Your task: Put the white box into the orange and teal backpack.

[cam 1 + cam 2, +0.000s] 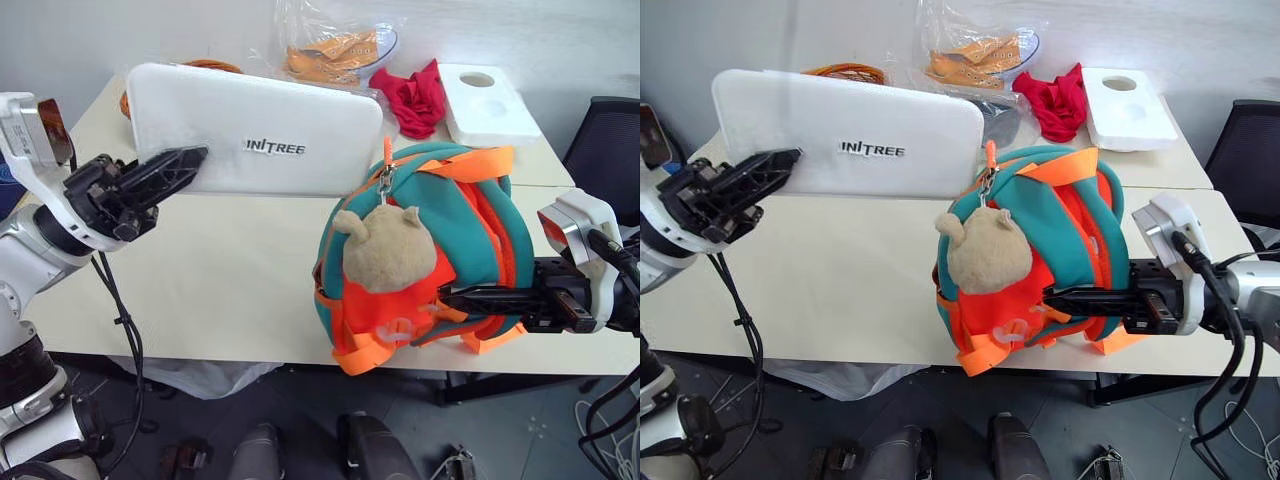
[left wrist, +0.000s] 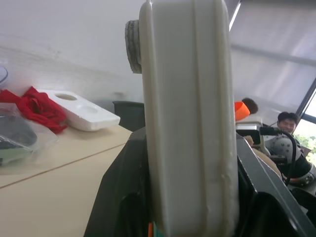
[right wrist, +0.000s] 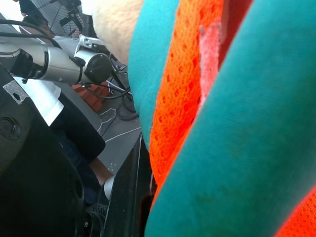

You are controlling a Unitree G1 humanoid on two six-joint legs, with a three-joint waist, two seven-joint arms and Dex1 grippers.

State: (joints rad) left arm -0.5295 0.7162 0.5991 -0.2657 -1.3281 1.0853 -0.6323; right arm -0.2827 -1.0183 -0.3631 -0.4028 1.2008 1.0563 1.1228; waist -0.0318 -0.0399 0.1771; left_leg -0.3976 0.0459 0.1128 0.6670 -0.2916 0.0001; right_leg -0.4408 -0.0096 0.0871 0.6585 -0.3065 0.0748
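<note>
The white box (image 1: 265,132) is held up in the air in the upper left of the frame above the table (image 1: 220,280), and the left gripper (image 1: 172,168) is clamping its left end between both fingers. The orange and teal backpack (image 1: 455,250) is sitting upright at the centre right of the frame, touching the box's right end. The right gripper (image 1: 470,297), nearly closed, is pinching the backpack's orange and teal fabric at the lower right.

The white box (image 1: 262,131) is held left of and behind the backpack (image 1: 470,240).

Cream table (image 1: 230,290), items along its far edge
Red cloth (image 1: 415,97), white foam tray (image 1: 487,105) and clear plastic bag (image 1: 330,50) lie upper right; orange and teal backpack (image 1: 470,215) sits lower right.
</note>
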